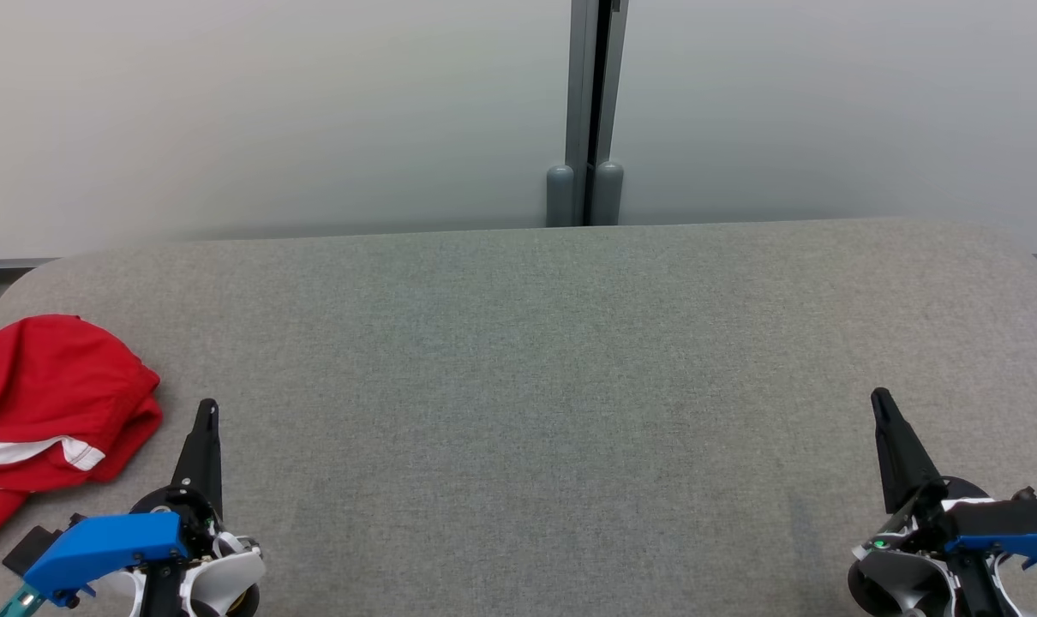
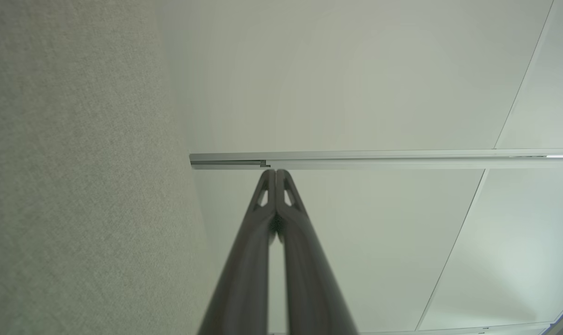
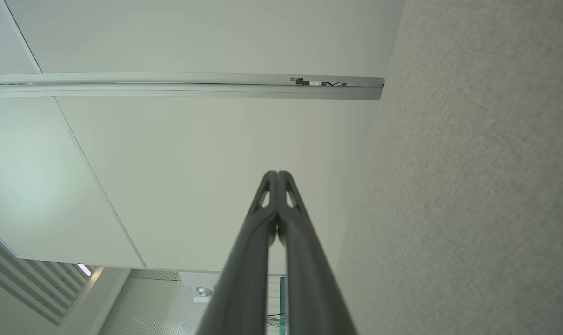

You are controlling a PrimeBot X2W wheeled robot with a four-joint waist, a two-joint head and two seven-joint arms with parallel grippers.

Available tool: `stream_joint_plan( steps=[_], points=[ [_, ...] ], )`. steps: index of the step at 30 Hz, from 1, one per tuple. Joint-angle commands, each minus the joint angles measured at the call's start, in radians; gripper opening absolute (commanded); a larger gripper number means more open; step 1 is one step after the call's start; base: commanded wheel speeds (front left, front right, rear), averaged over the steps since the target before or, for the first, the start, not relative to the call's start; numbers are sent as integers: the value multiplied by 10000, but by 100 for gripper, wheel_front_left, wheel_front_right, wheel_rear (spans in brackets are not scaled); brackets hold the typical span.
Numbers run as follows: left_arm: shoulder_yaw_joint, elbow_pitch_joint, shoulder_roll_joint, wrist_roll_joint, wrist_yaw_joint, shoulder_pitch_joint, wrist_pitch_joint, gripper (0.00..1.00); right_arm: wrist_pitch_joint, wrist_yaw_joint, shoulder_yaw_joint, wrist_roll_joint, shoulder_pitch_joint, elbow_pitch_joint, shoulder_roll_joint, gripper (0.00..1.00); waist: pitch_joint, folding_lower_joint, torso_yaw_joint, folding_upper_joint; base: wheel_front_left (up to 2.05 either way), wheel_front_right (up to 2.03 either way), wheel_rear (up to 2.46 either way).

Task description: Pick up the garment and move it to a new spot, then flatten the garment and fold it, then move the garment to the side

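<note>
A red garment [image 1: 51, 403] with a white stripe lies crumpled at the left edge of the grey fabric table [image 1: 536, 386], partly cut off by the head view's border. My left gripper [image 1: 207, 410] is shut and empty at the lower left, its tip a short way right of the garment, not touching it. At the lower right my right gripper [image 1: 880, 401] is also shut and empty. The left wrist view has the left gripper [image 2: 276, 173] with tips pressed together against a pale wall. The right gripper [image 3: 277, 174] looks the same in the right wrist view.
A pale wall with a grey vertical post [image 1: 589, 111] stands behind the table's far edge. The table's rounded corners show at far left and far right. The grey table surface [image 2: 77, 186] fills the left of the left wrist view.
</note>
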Motion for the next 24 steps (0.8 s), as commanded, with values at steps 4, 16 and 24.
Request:
stream_joint_plan(
  steps=[4, 16, 24],
  points=[
    [7, -55, 16, -33, -54, -87, 29, 0, 26, 4, -21, 33, 120, -31, -64, 0, 0, 0, 0, 0, 0, 0, 0],
    [-10, 275, -62, 29, 6, 273, -49, 100, -16, -17, 34, -15, 81, 276, 71, 100, 5, 0, 0, 0, 0, 0, 0],
    [-66, 356, -38, 1109, 3, 207, -461, 100, -447, -14, 391, -635, -10, 267, -146, 100, 23, 0, 0, 0, 0, 0, 0]
  ],
)
